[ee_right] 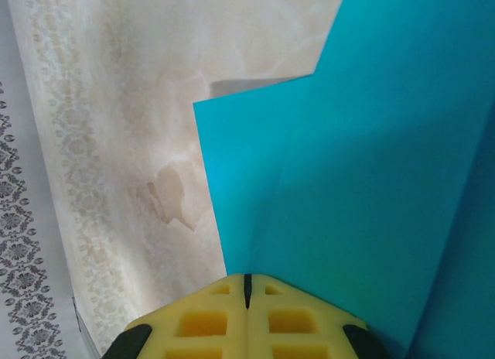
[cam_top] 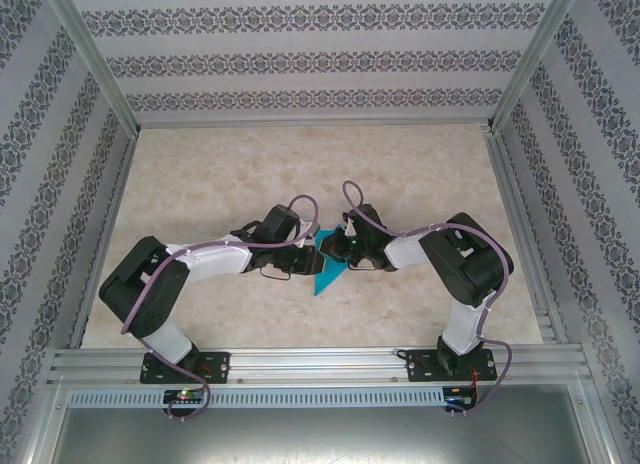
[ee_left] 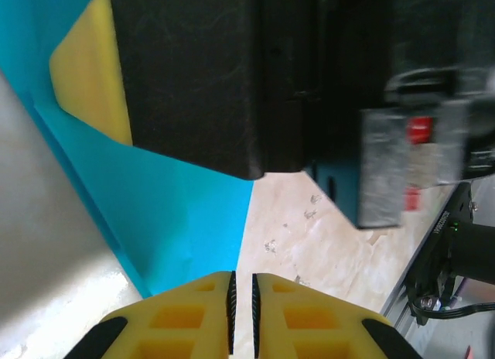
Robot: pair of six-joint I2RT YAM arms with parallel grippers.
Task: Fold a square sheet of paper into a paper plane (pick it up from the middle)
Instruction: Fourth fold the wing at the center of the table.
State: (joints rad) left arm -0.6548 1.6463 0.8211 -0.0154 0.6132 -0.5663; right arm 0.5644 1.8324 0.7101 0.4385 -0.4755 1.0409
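Pinching the thin, creased cyan-blue square sheet of paper (ee_right: 371, 142), clamping it at the closed tips of the right gripper (ee_right: 247, 285) alone.

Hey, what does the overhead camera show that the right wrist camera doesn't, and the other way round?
Overhead: both arms reaching inward, the left hand and right hand meeting at the blue paper, whose pointed corner aims at the near edge. Right wrist: close up, the right hand's yellow fingers pressed shut at the paper's edge, plus a fold line across it. Shared: the blue paper and the marbled table.
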